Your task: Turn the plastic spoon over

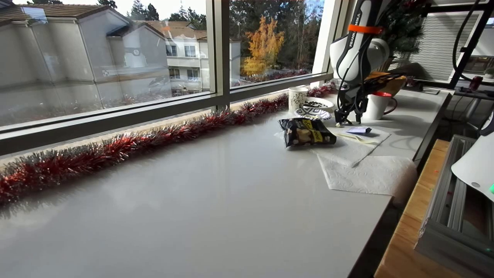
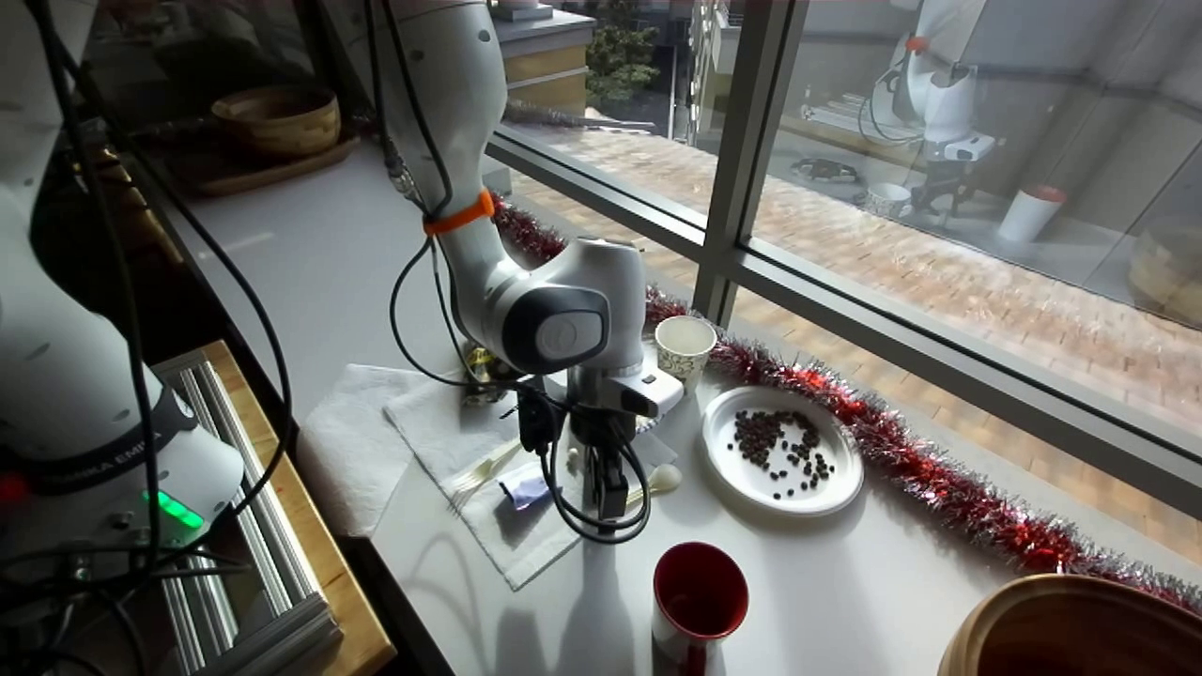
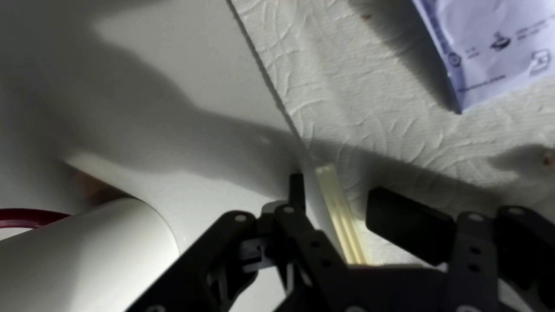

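The plastic spoon is pale yellow. In an exterior view its bowl [image 2: 665, 479] shows beside my gripper [image 2: 608, 514], and part of the handle is hidden behind the gripper and cables. In the wrist view its ribbed handle [image 3: 340, 216] lies between the two fingers, at the edge of the paper towel. Gaps show on both sides of the handle, and neither finger appears to touch it. My gripper [image 3: 334, 203] is open and points down low over the table. In an exterior view the gripper [image 1: 349, 122] shows, but I cannot make out the spoon there.
A purple packet [image 2: 526, 490] and a plastic fork [image 2: 488, 471] lie on the paper towel [image 2: 512, 568]. A red-lined mug [image 2: 700, 601] stands close by. A plate with dark beans [image 2: 723, 488], a paper cup [image 1: 297, 99] and a black snack bag [image 1: 308, 133] are around.
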You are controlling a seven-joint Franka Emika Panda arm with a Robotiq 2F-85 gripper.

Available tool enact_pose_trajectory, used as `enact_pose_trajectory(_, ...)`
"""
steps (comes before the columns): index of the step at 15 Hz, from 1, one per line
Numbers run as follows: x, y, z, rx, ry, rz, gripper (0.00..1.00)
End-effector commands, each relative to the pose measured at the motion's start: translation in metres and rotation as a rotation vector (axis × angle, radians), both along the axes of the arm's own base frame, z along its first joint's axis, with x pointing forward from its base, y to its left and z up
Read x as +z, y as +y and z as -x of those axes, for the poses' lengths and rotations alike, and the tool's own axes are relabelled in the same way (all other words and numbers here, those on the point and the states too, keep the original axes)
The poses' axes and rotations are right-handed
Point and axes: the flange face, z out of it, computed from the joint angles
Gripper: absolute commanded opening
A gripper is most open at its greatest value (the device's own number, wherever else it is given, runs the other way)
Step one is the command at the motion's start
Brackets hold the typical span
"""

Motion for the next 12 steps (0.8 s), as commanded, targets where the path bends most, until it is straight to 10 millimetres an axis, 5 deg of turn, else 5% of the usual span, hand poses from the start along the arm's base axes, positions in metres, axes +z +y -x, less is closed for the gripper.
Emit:
enact_pose_trajectory(1,0.0008,-0.0015,-0.0022,0.022,-0.027,-0.027,0.38)
enact_pose_trajectory(12,0.0106,-0.0114,-0.0001,0.072,-0.042,-0.060,0.18)
